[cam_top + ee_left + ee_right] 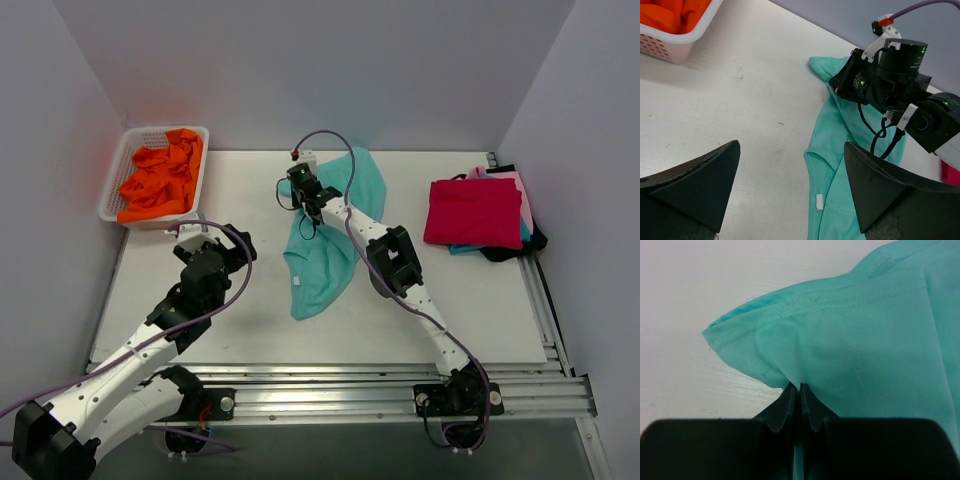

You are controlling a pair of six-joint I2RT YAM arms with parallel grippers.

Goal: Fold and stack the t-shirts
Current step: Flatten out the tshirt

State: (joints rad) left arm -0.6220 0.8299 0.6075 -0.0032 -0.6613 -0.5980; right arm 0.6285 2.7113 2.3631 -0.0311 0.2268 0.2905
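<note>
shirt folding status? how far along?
Done: folded stack at right, red shirt on top. In hand: right hand shut on a hem of the crumpled teal shirt mid-table; left hand open, holding nothing. Left: fold and stack the teal one, then probably the orange clothes in the basket.

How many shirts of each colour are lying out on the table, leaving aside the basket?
Teal: 2, the loose teal shirt and a teal edge in the pile
Red shirt: 1
Pink shirt: 1
Black shirt: 1
Total: 5
</note>
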